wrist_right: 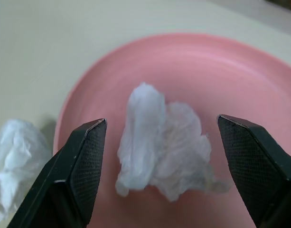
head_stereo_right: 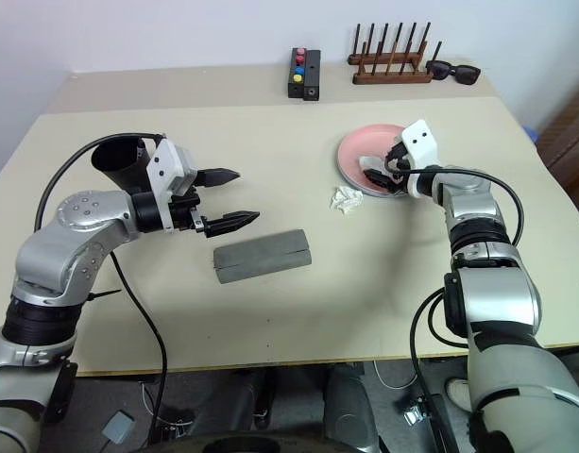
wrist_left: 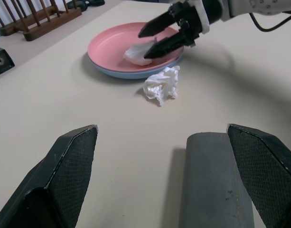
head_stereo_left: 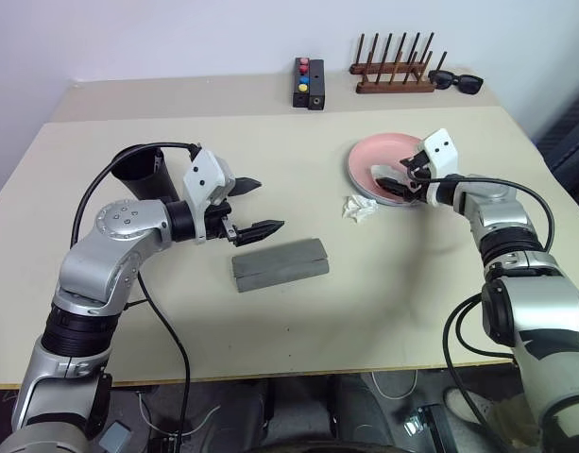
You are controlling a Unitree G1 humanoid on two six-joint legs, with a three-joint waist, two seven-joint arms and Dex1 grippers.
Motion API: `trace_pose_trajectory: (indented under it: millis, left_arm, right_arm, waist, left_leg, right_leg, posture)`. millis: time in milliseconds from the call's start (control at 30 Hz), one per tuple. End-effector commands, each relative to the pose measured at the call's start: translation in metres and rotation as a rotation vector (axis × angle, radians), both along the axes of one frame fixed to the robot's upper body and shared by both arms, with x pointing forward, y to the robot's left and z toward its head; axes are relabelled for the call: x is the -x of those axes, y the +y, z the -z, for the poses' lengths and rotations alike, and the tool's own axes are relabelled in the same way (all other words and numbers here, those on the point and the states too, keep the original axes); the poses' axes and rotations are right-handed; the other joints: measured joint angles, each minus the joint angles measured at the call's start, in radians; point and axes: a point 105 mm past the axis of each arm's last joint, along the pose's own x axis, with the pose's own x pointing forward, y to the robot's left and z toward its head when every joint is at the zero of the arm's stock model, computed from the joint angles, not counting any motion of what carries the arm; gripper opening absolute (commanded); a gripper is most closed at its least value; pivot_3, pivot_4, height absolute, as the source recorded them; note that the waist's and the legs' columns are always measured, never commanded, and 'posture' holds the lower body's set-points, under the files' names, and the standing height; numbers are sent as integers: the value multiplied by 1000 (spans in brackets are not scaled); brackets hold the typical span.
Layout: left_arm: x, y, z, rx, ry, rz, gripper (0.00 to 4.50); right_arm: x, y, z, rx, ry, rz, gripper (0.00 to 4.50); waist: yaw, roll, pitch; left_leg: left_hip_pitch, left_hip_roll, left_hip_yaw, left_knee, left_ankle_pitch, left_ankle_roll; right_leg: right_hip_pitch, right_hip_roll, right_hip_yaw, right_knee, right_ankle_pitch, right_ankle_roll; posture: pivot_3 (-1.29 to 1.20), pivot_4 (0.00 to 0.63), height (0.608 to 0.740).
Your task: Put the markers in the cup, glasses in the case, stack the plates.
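On the right half of the table (head_stereo_left: 298, 330), the pink plate (head_stereo_left: 369, 156) sat stacked on the light blue plate (wrist_left: 131, 74), whose rim showed just under it in the left wrist view. Inside the pink plate lay a crumpled white tissue (wrist_right: 159, 142). The right gripper (head_stereo_left: 400, 181) hung over the near right part of that plate with its two black fingers spread wide to either side of the tissue, gripping nothing. A second crumpled tissue (head_stereo_left: 358, 209) lay on the bare table just beside the plates, on their near left side.

Near the middle of the table lay the grey case (head_stereo_left: 280, 264), shut, so whatever was inside could not be seen. The left gripper (head_stereo_left: 254, 207) hovered just to the far left of the case, its fingers wide apart and holding nothing. Behind the left arm, toward the left, stood the black cup (head_stereo_left: 138, 173), partly hidden by the wrist; its inside could not be made out.

At the far edge of the table sat a small black box with coloured buttons (head_stereo_left: 309, 83), and to its right a wooden rack (head_stereo_left: 393, 71) of dark pegs with nothing on it. Black sunglasses (head_stereo_left: 456, 81) lay just right of the rack
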Motion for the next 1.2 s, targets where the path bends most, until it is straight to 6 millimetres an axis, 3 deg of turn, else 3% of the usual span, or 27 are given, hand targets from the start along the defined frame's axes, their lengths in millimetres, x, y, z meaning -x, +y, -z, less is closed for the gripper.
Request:
trace_pose_trajectory:
  millis: [33, 200, 300, 400, 1200]
  left_arm:
    - [3, -3, -9, 8, -42, 17, 4500]
    - [3, -4, -7, 11, -36, 19, 4500]
    - [4, -4, -5, 12, -31, 20, 4500]
    - [6, -4, -4, 12, -24, 24, 4500]
    - [15, 0, 16, 8, 22, -13, 4500]
  right_arm:
    - [7, 5, -45, -40, -110, -78, 3763]
    - [36, 20, -36, -54, -31, -199, 3763]
    - [57, 30, -10, -47, 56, -252, 3763]
    - [66, 29, 9, -40, 107, -239, 3763]
    - [51, 37, 25, -70, 129, -222, 3763]
  waist:
    - [1, 0, 0]
    - [9, 0, 0]
    - [9, 0, 0]
    - [8, 0, 0]
    - [8, 0, 0]
  left_leg:
    - [0, 0, 0, 0, 0, 0]
    - [0, 0, -1, 0, 0, 0]
    - [0, 0, -1, 1, 0, 0]
    - [0, 0, 0, 1, 0, 0]
    - [0, 0, 0, 1, 0, 0]
  right_leg:
    - [0, 0, 0, 0, 0, 0]
    - [1, 0, -1, 0, 0, 0]
    - [1, 0, 0, 0, 0, 0]
    - [1, 0, 0, 0, 0, 0]
    - [0, 0, 0, 0, 0, 0]
  posture:
    - [0, 150, 740]
    - [0, 150, 740]
    - [0, 150, 740]
    - [0, 150, 740]
    - [0, 150, 740]
